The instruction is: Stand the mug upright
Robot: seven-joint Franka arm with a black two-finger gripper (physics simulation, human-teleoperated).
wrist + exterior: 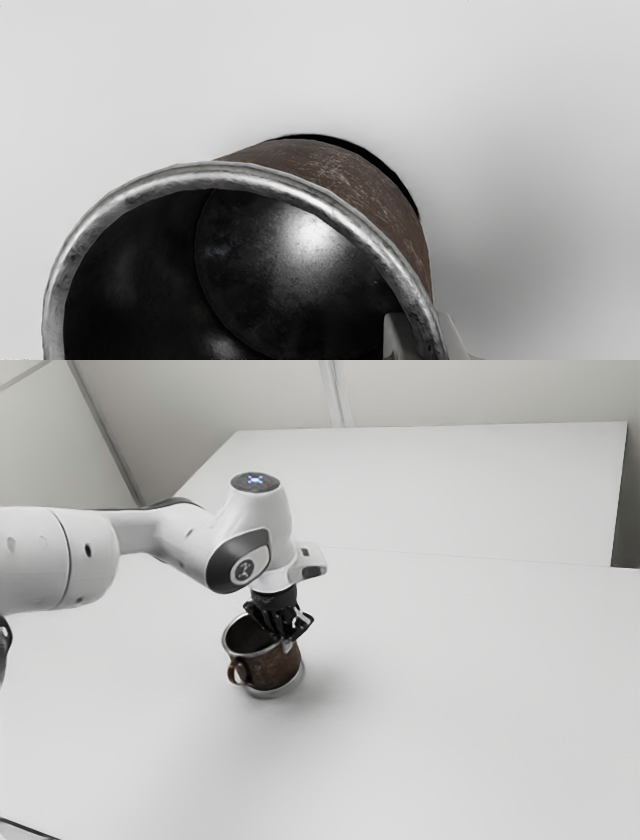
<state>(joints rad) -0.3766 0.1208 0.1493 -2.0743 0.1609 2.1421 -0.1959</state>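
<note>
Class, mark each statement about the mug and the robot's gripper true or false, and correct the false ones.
1. The mug has its handle toward the exterior view's left. True.
2. Both jaws are outside the mug. False: the gripper has one jaw inside and one outside, shut on the rim.
3. The rim is silvery. True.
4. The mug's opening faces straight down. False: it faces mostly upward.
5. The mug's outer wall is bright blue. False: it is brown.
</note>
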